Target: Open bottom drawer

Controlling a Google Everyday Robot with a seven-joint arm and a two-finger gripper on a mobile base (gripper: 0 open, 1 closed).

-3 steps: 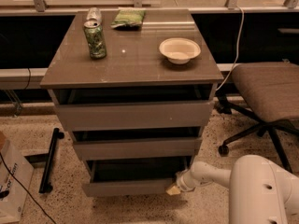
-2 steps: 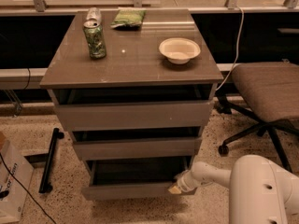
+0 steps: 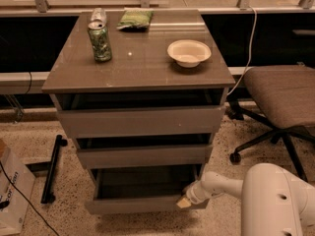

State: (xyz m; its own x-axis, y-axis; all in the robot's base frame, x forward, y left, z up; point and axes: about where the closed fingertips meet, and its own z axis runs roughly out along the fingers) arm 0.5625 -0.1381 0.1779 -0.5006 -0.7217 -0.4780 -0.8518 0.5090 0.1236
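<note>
The bottom drawer (image 3: 133, 204) is the lowest of three on the grey-brown cabinet (image 3: 140, 122). It stands pulled out, with its dark grey box interior (image 3: 142, 183) showing behind the flat grey front. My gripper (image 3: 184, 201) is at the drawer's right front corner, its pale tip touching the top edge of the front. My white arm (image 3: 275, 200) reaches in from the lower right. The middle drawer (image 3: 142, 156) and top drawer (image 3: 142, 121) sit less far out.
On the cabinet top stand a green can (image 3: 100, 41), a green bag (image 3: 135, 19) and a white bowl (image 3: 189, 52). An office chair (image 3: 283, 100) stands to the right. A black bar (image 3: 53, 168) and a cardboard box (image 3: 12, 193) lie on the speckled floor at left.
The bottom drawer has slid further out toward the camera, with my gripper moving along at its right corner. The view has not shifted.
</note>
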